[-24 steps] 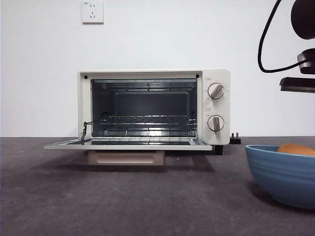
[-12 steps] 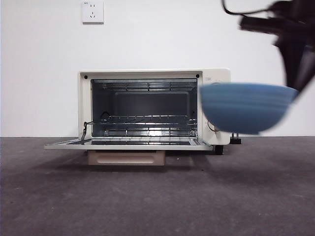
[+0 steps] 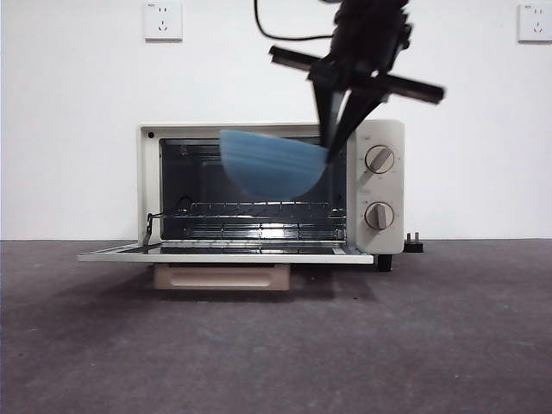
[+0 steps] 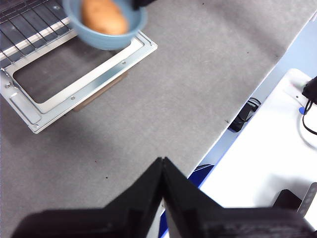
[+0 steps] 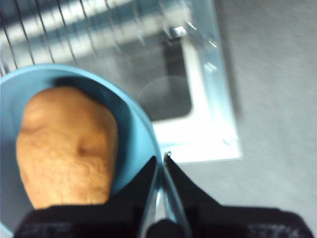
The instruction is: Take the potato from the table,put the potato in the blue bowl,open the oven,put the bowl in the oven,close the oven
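Observation:
My right gripper (image 3: 331, 147) (image 5: 161, 159) is shut on the rim of the blue bowl (image 3: 272, 162) (image 5: 143, 134) and carries it in the air, slightly tilted, in front of the open oven (image 3: 267, 185). The potato (image 5: 67, 146) (image 4: 104, 16) lies inside the bowl. The oven's door (image 3: 224, 254) (image 4: 79, 74) is folded down flat, and the wire rack (image 3: 250, 210) shows inside. The bowl hangs above the door, level with the upper part of the cavity. My left gripper (image 4: 162, 163) is shut and holds nothing, high over the table's (image 3: 276, 345) near edge.
Two round knobs (image 3: 379, 159) sit on the oven's right panel. A black plug (image 3: 413, 243) lies behind the oven at its right. In the left wrist view the table's edge (image 4: 247, 99) runs past a white surface (image 4: 277, 148) with cables.
The right gripper has lifted the bowl with the potato off the table at the right and swung it left and up, to in front of the oven's opening.

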`<act>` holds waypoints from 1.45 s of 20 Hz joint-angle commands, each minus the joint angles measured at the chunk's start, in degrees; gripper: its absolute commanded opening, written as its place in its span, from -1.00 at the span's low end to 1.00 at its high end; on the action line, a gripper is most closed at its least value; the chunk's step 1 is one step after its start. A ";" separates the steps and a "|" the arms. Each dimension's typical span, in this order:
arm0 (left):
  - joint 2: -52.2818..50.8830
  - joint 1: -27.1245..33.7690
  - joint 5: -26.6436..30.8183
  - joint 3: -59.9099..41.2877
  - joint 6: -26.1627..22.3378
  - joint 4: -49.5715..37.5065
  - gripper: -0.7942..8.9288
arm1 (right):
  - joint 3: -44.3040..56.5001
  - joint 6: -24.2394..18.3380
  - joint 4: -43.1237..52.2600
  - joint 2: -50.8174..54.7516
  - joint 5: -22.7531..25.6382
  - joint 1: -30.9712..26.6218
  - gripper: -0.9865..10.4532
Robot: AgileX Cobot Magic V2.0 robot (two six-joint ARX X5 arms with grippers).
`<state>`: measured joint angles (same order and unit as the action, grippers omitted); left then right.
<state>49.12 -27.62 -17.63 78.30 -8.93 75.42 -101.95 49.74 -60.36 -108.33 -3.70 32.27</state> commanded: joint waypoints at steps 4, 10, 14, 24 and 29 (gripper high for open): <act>-0.24 -0.07 -0.13 -0.26 0.13 -0.02 -0.85 | -9.81 9.27 -1.49 -8.02 0.26 0.37 -0.85; -0.24 -0.07 -0.11 -0.26 0.13 -0.02 -0.85 | -11.63 18.47 -2.16 -9.92 4.33 0.35 -0.85; -0.28 -0.07 -0.13 -0.26 0.15 -0.02 -0.85 | -11.69 24.15 -0.81 -9.92 6.49 0.35 -0.85; -0.44 -0.07 -0.15 -0.26 0.61 -0.02 -0.85 | -11.67 33.86 0.81 -10.27 11.26 0.28 -0.85; -0.83 -0.07 -0.17 -0.26 1.46 -0.02 -0.85 | -11.67 36.33 5.11 -12.28 10.14 0.31 -0.85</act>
<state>48.60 -27.62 -17.56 78.30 -7.88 75.44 -113.45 84.97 -55.66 -119.96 6.42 32.40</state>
